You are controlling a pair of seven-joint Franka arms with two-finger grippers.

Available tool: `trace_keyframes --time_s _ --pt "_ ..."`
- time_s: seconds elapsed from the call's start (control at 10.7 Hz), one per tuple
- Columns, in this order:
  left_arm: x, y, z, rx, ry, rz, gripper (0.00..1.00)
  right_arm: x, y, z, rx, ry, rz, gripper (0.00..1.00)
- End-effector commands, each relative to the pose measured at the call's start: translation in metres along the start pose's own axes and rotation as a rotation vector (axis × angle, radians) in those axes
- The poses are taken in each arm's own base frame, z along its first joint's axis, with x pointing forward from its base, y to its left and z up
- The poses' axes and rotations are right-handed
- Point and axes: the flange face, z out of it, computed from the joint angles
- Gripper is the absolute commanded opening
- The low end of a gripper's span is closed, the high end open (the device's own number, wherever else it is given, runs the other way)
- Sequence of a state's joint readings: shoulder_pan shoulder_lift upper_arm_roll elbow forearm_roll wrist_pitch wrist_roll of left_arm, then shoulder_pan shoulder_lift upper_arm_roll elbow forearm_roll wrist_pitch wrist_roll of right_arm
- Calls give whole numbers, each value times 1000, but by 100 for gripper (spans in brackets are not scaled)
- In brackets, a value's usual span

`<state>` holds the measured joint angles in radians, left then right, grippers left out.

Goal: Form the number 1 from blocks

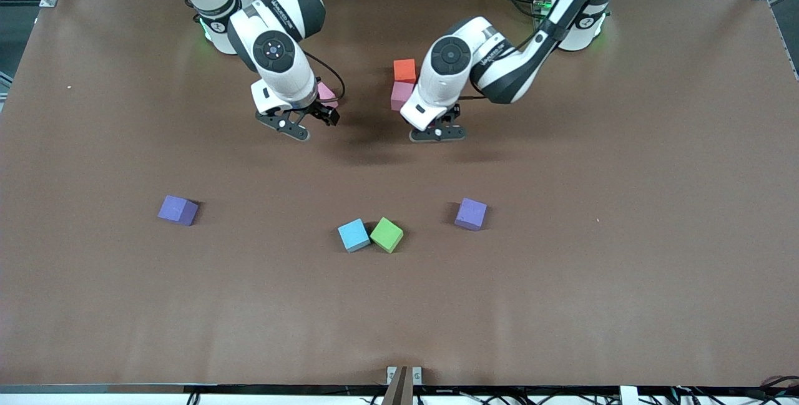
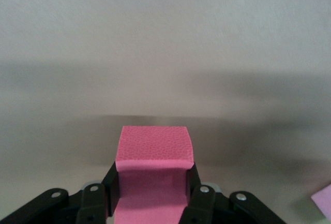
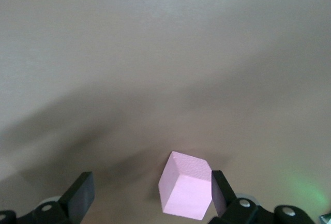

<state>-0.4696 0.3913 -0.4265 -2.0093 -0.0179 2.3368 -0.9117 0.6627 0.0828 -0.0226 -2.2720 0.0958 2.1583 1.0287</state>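
Front view, upper centre of frame: orange block (image 1: 404,70) on the table (image 1: 624,280), with a pale pink block (image 1: 401,95) touching it on the side nearer the camera, the two in a short column.

Left gripper (image 1: 437,132) is right beside that pair, a bit lower in frame. Its jaws are clamped on a deep pink block (image 2: 152,175), seen bottom centre of the left wrist view, squeezed between both fingers (image 2: 199,195). The front view doesn't show this block, the hand covers it. It's held well above the table.

Right gripper (image 1: 303,121) is in the upper-middle of frame, toward the right arm's end. Its jaws are wide apart and holding nothing. A light pink block (image 1: 327,94) sits on the table half hidden by the hand. In the right wrist view that block (image 3: 185,185) is at bottom centre, turned corner-on between the spread fingers (image 3: 78,195) and close to one of them. Can't tell if it touches.

Middle band of frame:
- first purple block (image 1: 178,209) sits alone toward the right arm's end
- blue block (image 1: 354,234) and green block (image 1: 387,234) are at centre, touching and angled to each other
- second purple block (image 1: 471,214) is near the green one, toward the left arm's end
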Motion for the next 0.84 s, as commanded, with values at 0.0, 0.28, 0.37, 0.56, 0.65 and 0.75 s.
trace_keyframes --time_s 0.0,0.28,0.37,0.56,0.65,0.75 --pt "-6 24 16 -42 -28 -6 0 -4 16 14 -17 -21 21 100" --pt "-22 48 39 -46 -53 13 0 -11 22 46 -66 -77 40 100" --pt "-21 50 41 -53 -47 14 0 -13 20 57 -84 -84 34 100" --pt "-28 51 52 -40 -60 25 0 -22 14 75 -114 -93 12 100" --pt "-30 51 56 -36 -62 28 0 -26 12 78 -120 -94 4 100" --pt "-30 49 58 -31 -65 26 0 -29 11 78 -121 -94 -5 100"
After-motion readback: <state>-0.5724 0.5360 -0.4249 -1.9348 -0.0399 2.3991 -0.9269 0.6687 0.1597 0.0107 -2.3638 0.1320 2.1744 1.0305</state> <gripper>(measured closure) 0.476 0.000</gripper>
